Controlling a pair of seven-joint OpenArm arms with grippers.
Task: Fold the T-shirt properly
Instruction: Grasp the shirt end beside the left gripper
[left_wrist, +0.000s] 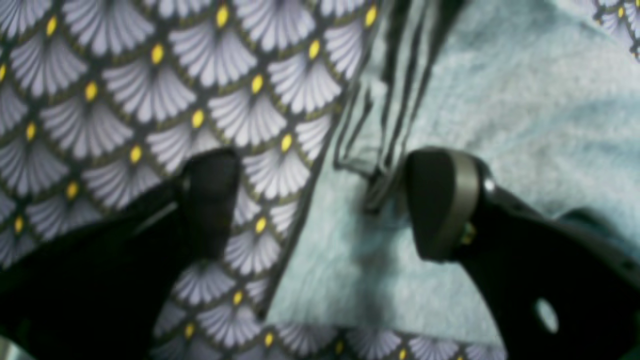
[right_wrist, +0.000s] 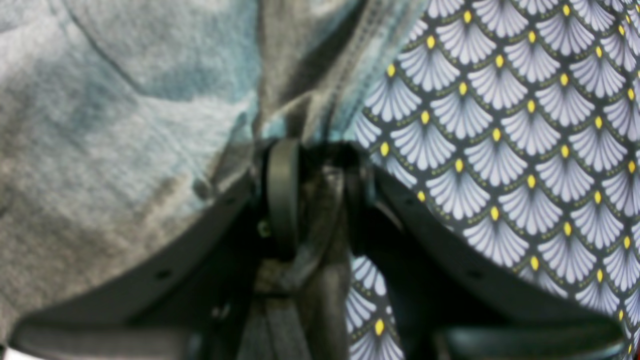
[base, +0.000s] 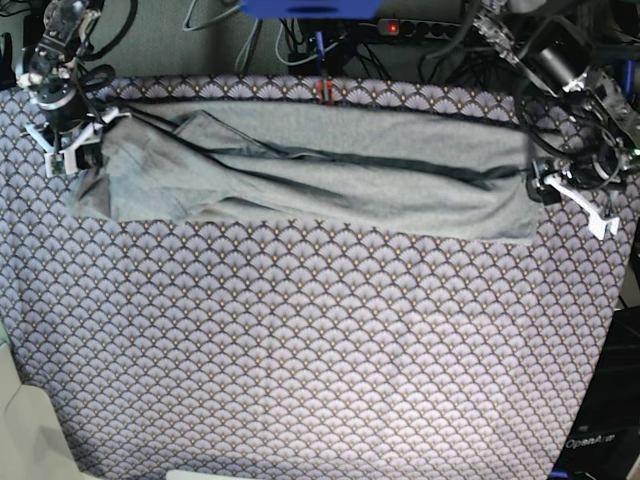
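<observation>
The light grey T-shirt (base: 320, 180) lies as a long folded band across the far part of the table. In the base view my right gripper (base: 85, 145) is at the band's left end. The right wrist view shows that gripper (right_wrist: 320, 185) part open over a bunched fold of the T-shirt (right_wrist: 125, 130), with cloth visible between its fingers. My left gripper (base: 548, 185) sits at the band's right end. Up close, the left gripper (left_wrist: 325, 205) is open: one finger (left_wrist: 210, 200) is over the tablecloth, the other over the T-shirt (left_wrist: 525, 100), and a dark-stitched hem edge lies between them.
A purple-grey fan-scale tablecloth (base: 300, 340) covers the whole table. Behind the far edge are cables, a power strip with a red light (base: 392, 27) and a blue object (base: 310, 8). The table's right edge runs close to the left arm.
</observation>
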